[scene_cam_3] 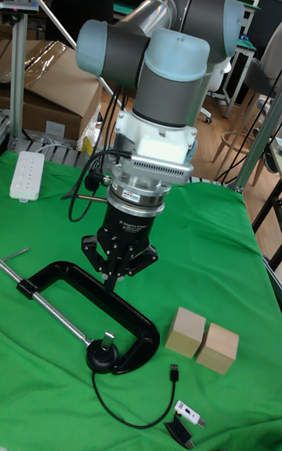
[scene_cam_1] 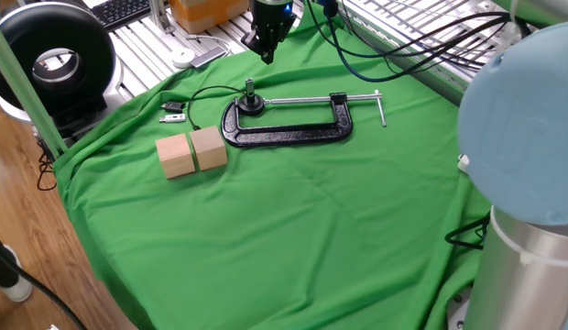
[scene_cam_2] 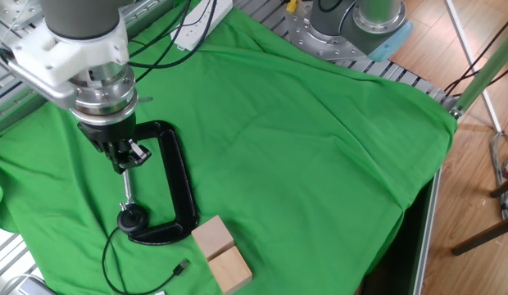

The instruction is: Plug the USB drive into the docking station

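Note:
The docking station [scene_cam_1: 251, 104] is a small round black puck lying inside the mouth of the C-clamp, with a thin black cable running off to the left. The USB drive [scene_cam_1: 250, 88] stands upright out of the puck's top as a short slim stick. Both show in the tall fixed view too, the docking station [scene_cam_3: 103, 357] with the USB drive [scene_cam_3: 109, 339] on it. My gripper [scene_cam_1: 264, 57] hangs in the air above and behind the puck, clear of the drive. Its fingers are drawn together with nothing between them. From the other side the gripper [scene_cam_2: 123, 164] is above the clamp's screw, away from the docking station [scene_cam_2: 133, 219].
A big black C-clamp [scene_cam_1: 293, 126] lies across the green cloth around the puck. Two wooden blocks [scene_cam_1: 193, 152] sit side by side to its left. The cable's plug [scene_cam_3: 175, 373] and small loose adapters [scene_cam_3: 186, 421] lie near the cloth's edge. A white power strip [scene_cam_3: 27, 175] lies on the cloth near its back edge.

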Robot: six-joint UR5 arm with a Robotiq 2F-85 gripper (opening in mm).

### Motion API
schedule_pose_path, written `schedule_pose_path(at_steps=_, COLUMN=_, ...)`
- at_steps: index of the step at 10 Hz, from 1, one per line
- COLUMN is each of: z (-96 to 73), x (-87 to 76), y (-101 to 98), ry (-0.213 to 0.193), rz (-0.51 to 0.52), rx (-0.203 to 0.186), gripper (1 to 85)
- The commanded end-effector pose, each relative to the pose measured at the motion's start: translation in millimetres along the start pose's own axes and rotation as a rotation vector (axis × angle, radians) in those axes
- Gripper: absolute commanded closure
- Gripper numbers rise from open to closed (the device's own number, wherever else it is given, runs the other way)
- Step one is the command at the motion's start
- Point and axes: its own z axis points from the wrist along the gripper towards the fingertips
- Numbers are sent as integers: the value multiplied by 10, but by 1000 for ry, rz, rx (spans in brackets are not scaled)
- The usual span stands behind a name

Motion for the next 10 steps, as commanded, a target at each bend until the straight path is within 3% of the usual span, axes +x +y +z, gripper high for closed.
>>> schedule_pose_path(at_steps=1, z=-31, x=-38, y=-37, ry=-28, rz=79, rx=-11, gripper=840)
schedule_pose_path(at_steps=4, z=-34, x=72, y=-28, ry=4, rz=92, rx=-20, gripper=840)
schedule_pose_path(at_steps=7, z=-42, x=-3, y=124, ry=-21, rz=104, rx=-80, gripper=840)
schedule_pose_path(at_steps=10, z=-62, x=181, y=-56, ry=35, rz=112, rx=-5, gripper=840)
